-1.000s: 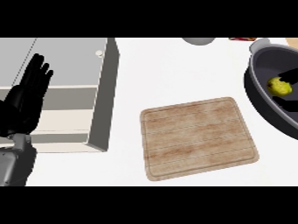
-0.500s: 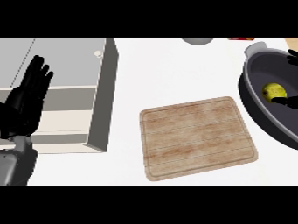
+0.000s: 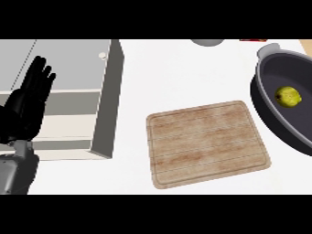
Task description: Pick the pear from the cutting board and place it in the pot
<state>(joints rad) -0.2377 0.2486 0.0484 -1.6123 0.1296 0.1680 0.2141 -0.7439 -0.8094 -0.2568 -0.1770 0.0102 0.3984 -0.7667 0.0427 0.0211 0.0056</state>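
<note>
A yellow-green pear [image 3: 288, 96] lies inside the dark grey pot [image 3: 270, 107] at the right edge of the counter. The wooden cutting board [image 3: 207, 142] lies bare in the middle, just left of the pot. My left hand [image 3: 29, 103] stands at the left edge, fingers straight and pointing up, holding nothing. My right hand does not show in the head view.
A grey cabinet block [image 3: 84, 96] with a small knob fills the upper left beside my left hand. A grey round object [image 3: 207, 42] and a small red item [image 3: 251, 40] peek in at the top edge. White counter surrounds the board.
My right hand, which was over the pot around the pear, has drawn out of view. The pear stays in the pot. The left hand has not moved.
</note>
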